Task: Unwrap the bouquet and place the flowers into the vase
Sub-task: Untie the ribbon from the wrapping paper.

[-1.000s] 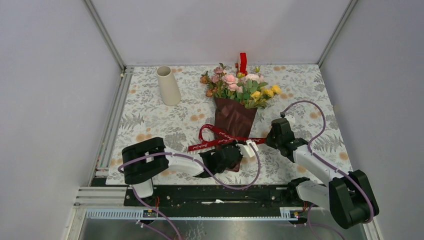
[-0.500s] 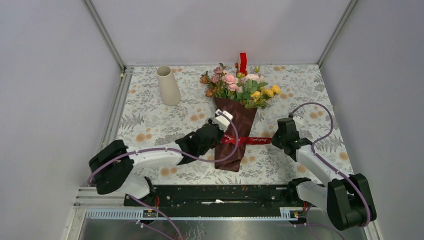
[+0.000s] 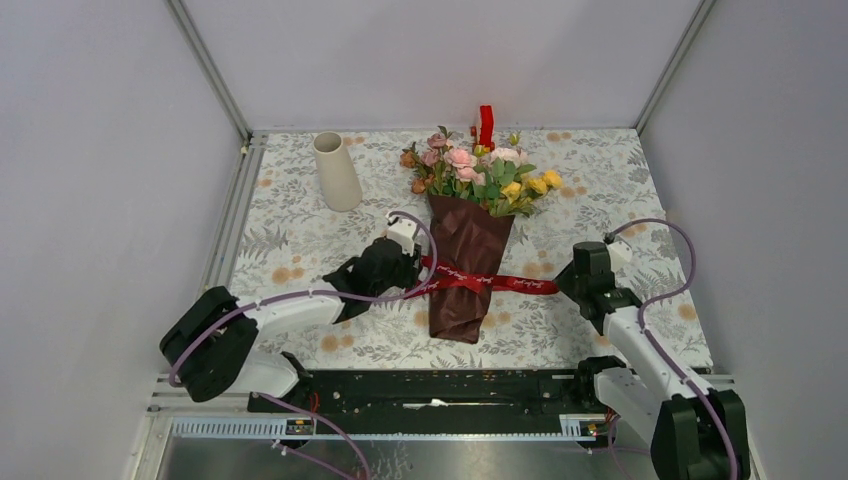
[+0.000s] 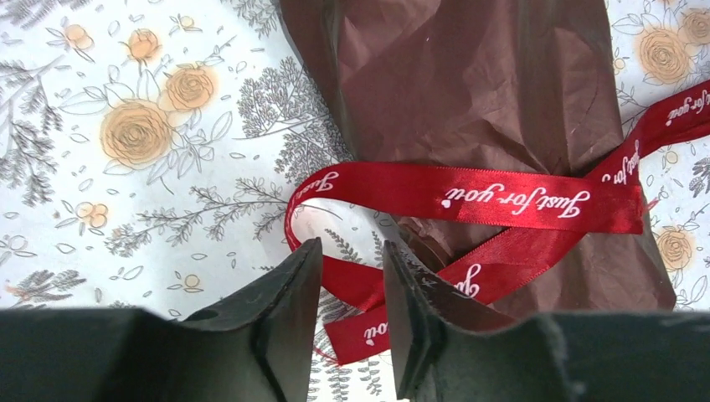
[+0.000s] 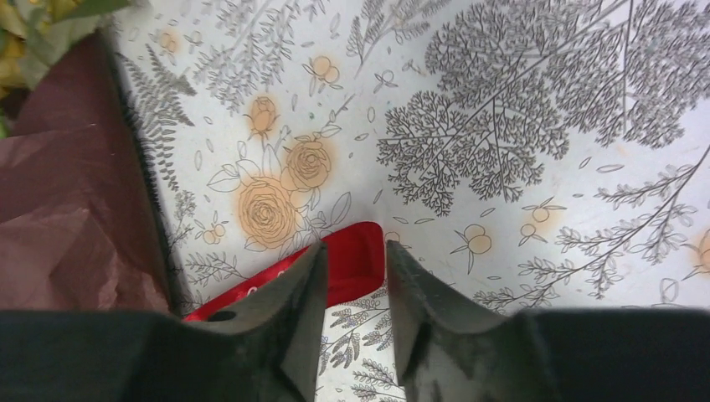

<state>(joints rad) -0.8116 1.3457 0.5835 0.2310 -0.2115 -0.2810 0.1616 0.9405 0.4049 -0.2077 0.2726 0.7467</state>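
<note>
Saw the bouquet (image 3: 470,240) lying wrapped in dark red paper mid-counter (image 3: 620,180), red ribbon (image 4: 502,197) across it. Noted left end effector (image 4: 352,251) partly open at the ribbon's left loop, gripping nothing; right end effector (image 5: 353,251) likewise parted at the ribbon's right tip. Spotted vase (image 3: 336,172) upright, far left.

Bouquet (image 3: 470,235): lies mid-table (image 3: 620,200), blooms toward the far edge, wrapped end toward the arms. Ribbon (image 3: 480,282): across the wrap, ends trailing either side. Vase (image 3: 336,172): upright, far left, well apart from the bouquet. Left gripper (image 3: 414,273), right gripper (image 3: 562,285): at the ribbon's ends.
</note>
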